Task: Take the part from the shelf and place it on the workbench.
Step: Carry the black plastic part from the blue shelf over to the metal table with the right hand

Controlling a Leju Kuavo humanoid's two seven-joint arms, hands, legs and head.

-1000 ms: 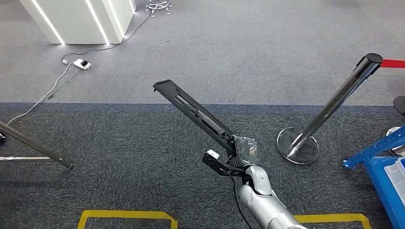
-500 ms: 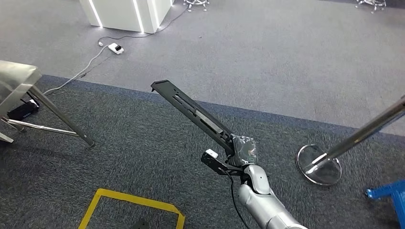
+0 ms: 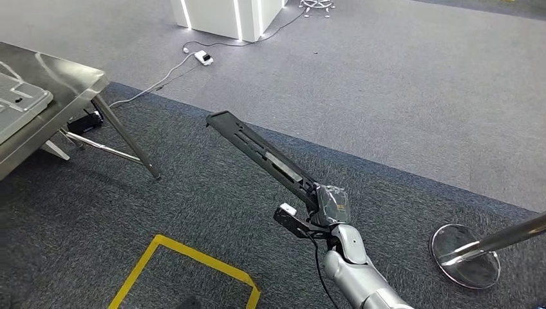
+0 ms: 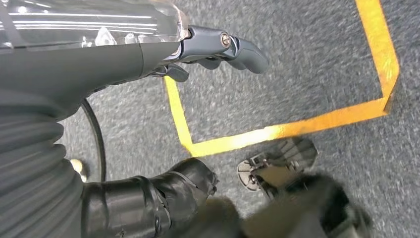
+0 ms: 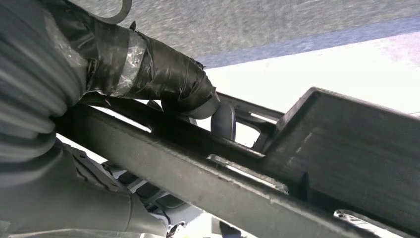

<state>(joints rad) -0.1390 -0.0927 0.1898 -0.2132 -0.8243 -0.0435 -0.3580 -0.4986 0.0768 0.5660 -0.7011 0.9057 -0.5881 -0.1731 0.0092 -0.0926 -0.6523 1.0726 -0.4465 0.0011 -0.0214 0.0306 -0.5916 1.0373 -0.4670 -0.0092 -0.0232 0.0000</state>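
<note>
- One corner of a steel desk (image 3: 61, 77) is showing at the far left of the head view; the rest is running off the frame, and a pale tray-like piece (image 3: 19, 103) lying on it is also cut off, so I cannot tell what it is.
- Yellow tape (image 3: 193, 261) is marking an outline on the dark carpet (image 3: 129, 193) low in the frame, its lower part lying out of frame.
- A white cable with a small box (image 3: 204, 58) is trailing over the lighter floor toward a white lit plinth (image 3: 225, 16), which the top edge is cropping.
- Left hand (image 4: 218, 47) is hanging over the taped carpet in its wrist view, its fingers gently curled and holding nothing; blurred dark shapes are crowding the frame beside it.
- A long black slotted part (image 3: 261, 154) is rising slantwise toward the upper left, well clear of the desk, in the air above the carpet.
- Right hand (image 3: 328, 206) is gripping the part's lower end; up close the taped thumb (image 5: 168, 74) is pressing on the rail, while the other fingers are mostly hiding behind it.
- A chrome post base (image 3: 465, 256) is standing at the far right, its pole leaving the frame.
</note>
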